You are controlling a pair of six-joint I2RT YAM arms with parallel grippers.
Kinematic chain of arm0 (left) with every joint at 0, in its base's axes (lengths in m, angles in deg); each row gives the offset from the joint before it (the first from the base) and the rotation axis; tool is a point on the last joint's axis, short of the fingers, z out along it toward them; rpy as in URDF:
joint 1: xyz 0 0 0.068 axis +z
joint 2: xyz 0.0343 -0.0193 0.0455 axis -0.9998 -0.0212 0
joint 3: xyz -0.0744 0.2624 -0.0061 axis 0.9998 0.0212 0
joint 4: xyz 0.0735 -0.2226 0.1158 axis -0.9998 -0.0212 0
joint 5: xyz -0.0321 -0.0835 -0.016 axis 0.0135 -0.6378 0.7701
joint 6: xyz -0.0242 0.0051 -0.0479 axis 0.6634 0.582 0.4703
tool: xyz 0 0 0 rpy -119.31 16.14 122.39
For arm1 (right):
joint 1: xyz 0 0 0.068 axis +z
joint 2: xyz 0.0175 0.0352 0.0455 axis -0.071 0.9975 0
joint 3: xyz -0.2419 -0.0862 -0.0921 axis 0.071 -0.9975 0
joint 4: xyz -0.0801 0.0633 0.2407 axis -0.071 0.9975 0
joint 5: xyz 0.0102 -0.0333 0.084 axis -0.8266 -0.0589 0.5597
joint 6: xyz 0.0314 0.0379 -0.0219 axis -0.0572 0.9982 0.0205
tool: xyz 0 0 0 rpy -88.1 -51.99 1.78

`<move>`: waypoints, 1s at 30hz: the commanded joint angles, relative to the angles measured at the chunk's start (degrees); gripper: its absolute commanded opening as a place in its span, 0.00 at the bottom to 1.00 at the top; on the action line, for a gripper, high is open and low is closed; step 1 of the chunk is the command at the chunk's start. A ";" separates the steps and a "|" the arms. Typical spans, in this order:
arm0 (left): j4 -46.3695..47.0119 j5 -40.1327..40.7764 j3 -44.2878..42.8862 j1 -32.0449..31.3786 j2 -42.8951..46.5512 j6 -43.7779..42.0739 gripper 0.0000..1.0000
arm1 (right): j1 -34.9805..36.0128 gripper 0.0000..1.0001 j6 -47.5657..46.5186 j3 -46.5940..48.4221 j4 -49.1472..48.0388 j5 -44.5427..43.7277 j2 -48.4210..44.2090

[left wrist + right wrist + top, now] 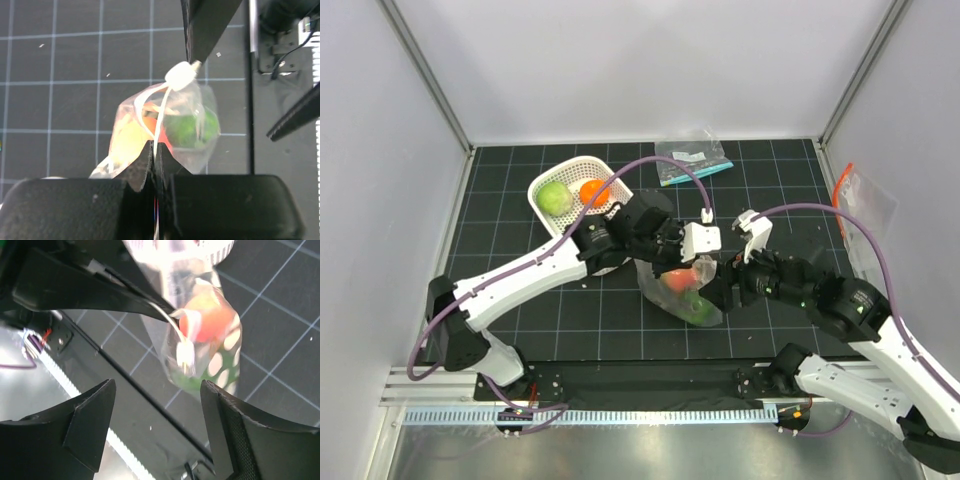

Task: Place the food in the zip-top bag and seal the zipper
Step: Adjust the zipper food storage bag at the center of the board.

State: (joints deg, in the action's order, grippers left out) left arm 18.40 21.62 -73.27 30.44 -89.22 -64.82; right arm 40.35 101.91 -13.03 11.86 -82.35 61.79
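The zip-top bag [686,292], clear with white oval dots, hangs just above the mat at the centre, with orange and dark green food inside. My left gripper [670,262] is shut on the bag's mouth edge, the zipper [159,117], which runs as a thin white line up from the closed jaws [155,150] to a small white tab [181,75]. My right gripper [722,285] is open beside the bag's right side. In the right wrist view the bag [212,335] hangs beyond the open gripper [157,405], not touching it. A pale green fruit [555,197] and an orange one [592,192] lie in the white basket [582,162].
A smaller clear bag with a teal strip [692,160] lies at the back of the mat. A clear bag with an orange strip [860,205] lies at the right wall. The mat's front edge and a metal rail [620,412] are close below the bag.
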 commanded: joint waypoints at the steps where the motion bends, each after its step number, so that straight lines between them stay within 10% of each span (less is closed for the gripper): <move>1: 2.11 5.15 1.49 0.16 5.97 -0.26 0.00 | 0.14 0.76 1.72 -2.76 -9.43 -2.11 -2.16; 15: 3.52 13.15 4.83 0.51 12.84 -2.90 0.00 | 0.22 0.63 -1.97 -14.63 -34.21 -5.03 -12.45; 30: 3.43 6.30 4.04 3.06 15.39 -0.61 0.00 | 0.14 0.49 -6.10 -13.58 -37.47 -1.41 -4.36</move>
State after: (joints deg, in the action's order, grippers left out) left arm 18.86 30.80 -68.31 33.30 -76.28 -66.42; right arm 40.35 97.60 -27.44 -21.04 -83.72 57.75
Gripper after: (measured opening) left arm 0.016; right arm 0.500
